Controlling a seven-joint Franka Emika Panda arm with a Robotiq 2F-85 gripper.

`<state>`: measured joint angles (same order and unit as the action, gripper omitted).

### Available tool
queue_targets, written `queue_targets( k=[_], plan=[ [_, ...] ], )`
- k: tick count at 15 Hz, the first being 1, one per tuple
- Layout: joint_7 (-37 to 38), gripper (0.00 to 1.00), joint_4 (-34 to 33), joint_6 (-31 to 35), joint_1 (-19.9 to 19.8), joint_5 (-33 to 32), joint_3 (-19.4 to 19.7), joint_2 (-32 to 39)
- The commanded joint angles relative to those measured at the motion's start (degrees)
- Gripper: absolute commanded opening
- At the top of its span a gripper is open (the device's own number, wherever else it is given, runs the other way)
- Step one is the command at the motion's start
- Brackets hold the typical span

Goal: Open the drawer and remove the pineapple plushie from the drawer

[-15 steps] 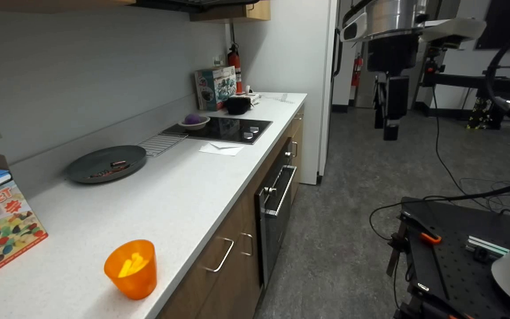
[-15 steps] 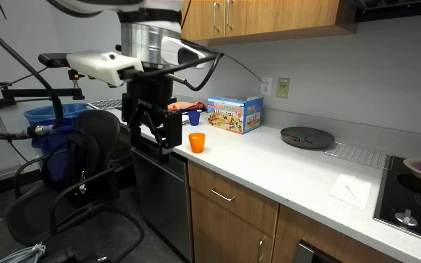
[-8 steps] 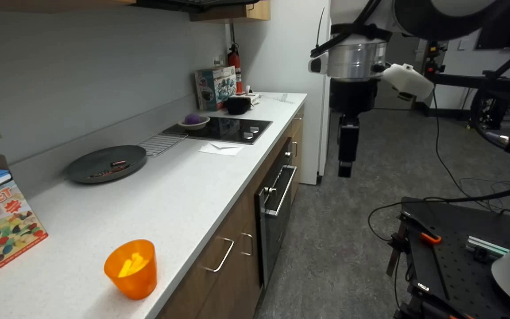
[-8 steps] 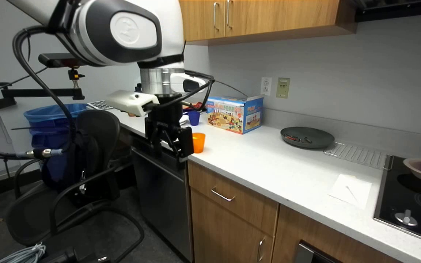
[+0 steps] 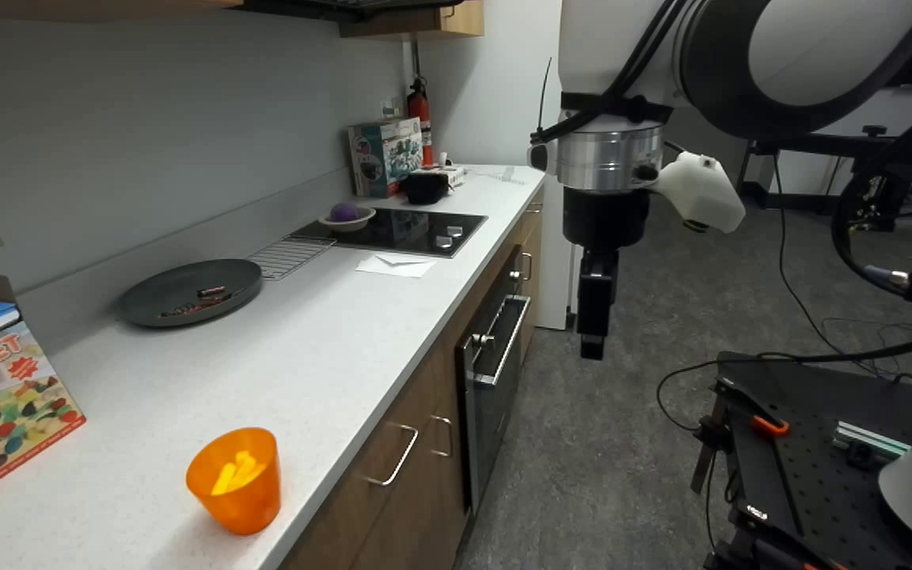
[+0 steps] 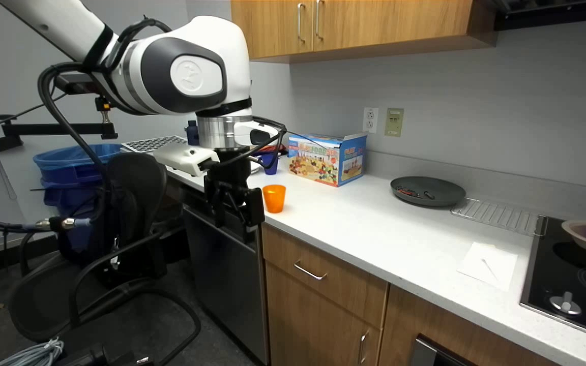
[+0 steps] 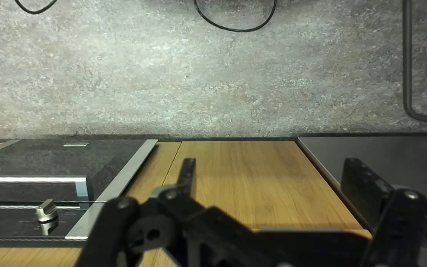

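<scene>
The drawer point(image 6: 346, 288) is closed below the counter in both exterior views, with a dark wood front point(image 5: 339, 511) and a slim silver handle point(image 6: 310, 270). The pineapple plushie is out of view. My gripper point(image 5: 592, 348) hangs fingers down over the floor in front of the cabinets, apart from the drawer; in an exterior view it shows point(image 6: 234, 227) left of the drawer front, before the dishwasher. In the wrist view my gripper point(image 7: 272, 163) is open and empty, its fingers wide apart, with a wooden cabinet front point(image 7: 250, 185) below and beyond. The drawer handle is hidden there.
An orange cup point(image 6: 274, 199) stands near the counter edge point(image 6: 354, 229). A toy food box point(image 6: 318, 160) and a dark pan point(image 6: 428, 191) are farther back. The oven point(image 5: 495, 372) has a protruding bar handle. A black chair point(image 6: 135, 188) stands beside the dishwasher point(image 6: 222, 269).
My gripper has moved down and toward the cabinet fronts, and the wrist has turned somewhat. The drawer and the counter objects have not moved.
</scene>
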<state>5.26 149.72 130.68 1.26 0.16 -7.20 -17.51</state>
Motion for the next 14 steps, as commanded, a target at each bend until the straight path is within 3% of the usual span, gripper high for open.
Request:
queue_targets(
  k=[1,6,14],
  plan=[
    [0.26,1.0,-0.08,-0.09,0.84,-0.33,0.84,0.03],
    [-0.8,1.0,-1.12,3.24,0.75,0.61,1.66,3.22],
    [-2.92,1.0,-5.84,18.54,0.33,4.96,5.24,15.82]
  ],
)
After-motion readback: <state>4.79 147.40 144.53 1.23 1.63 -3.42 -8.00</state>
